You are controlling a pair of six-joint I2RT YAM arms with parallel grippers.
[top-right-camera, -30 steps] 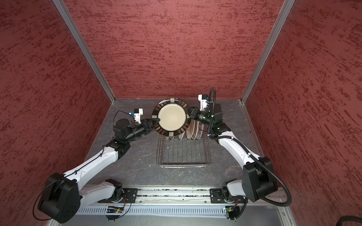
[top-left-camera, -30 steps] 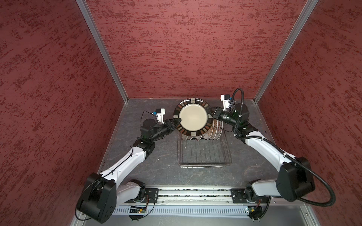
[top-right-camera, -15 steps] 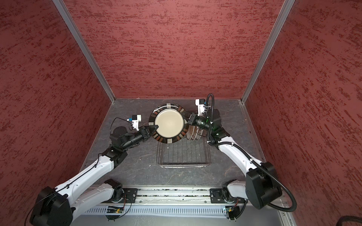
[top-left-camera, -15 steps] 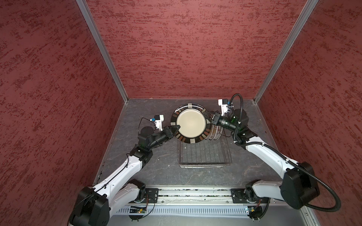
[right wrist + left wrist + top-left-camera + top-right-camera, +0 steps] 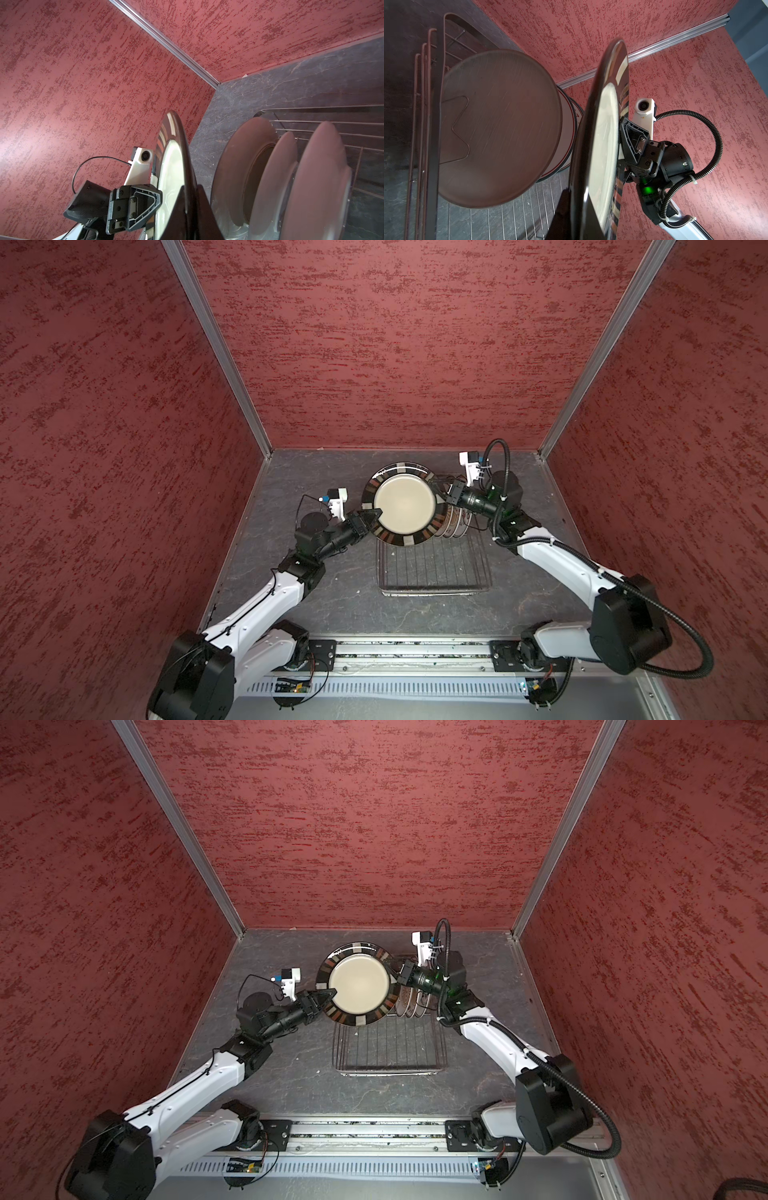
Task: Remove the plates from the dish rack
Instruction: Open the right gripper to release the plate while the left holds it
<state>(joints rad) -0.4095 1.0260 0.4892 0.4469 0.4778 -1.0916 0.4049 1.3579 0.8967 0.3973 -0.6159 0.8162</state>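
Striped plate (image 5: 404, 504) shifted nearer, L gripper (image 5: 375, 517) clamping rim, R gripper (image 5: 441, 495) opposite.

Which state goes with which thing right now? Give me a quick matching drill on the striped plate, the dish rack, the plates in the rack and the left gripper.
Things:
1. striped plate
2. dish rack
3. racked plates
4. left gripper

States:
A. standing on edge at the rack's far end
B. sitting flat on the grey table
C. held in the air above the rack's far end
D. jaws shut on a dark rim

Pairs: 1-C, 2-B, 3-A, 4-D
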